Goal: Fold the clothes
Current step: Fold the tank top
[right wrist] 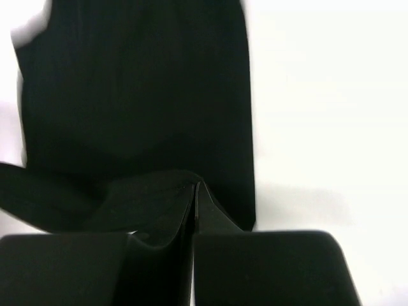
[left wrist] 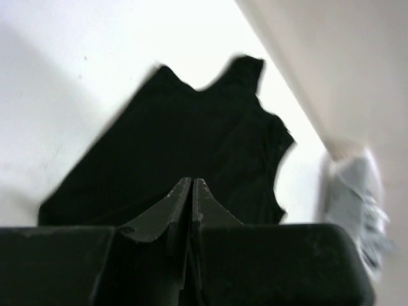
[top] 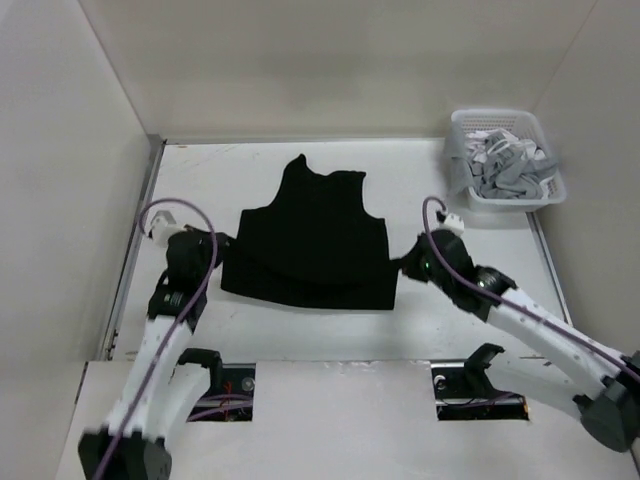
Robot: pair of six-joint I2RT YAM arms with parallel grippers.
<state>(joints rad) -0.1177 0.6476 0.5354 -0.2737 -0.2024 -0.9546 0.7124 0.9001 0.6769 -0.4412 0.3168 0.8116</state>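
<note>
**From above:** the shirt [top: 310, 245] is spread out in the middle of the worktop [top: 480, 300]. Its neck points to the far edge and its hem to the near one, so its long axis runs far to near. My left pincer [top: 214, 253] sits at the shirt's left side edge and my right pincer [top: 400, 266] at its right side edge, both arms about equally close. A basket [top: 512, 203] of grey-white garments [top: 505, 160] stands at the far right corner, well apart from the shirt. Nothing lies between me and the cloth.

**Left wrist:** my fingers [left wrist: 182, 191] are pressed together, tips raised at the shirt's edge. The cloth spreads ahead and to the right. Whether any fabric is pinched between them I cannot tell. The basket shows as a pale blur at right.

**Right wrist:** this pincer is clenched too, with a raised fold of black cloth right at the tips. The shirt stretches ahead and left, with bare worktop to the right. Whether it holds that fold or only touches it, I cannot tell. I judge the coming fold will carry the hem toward the neck, along that axis.
</note>
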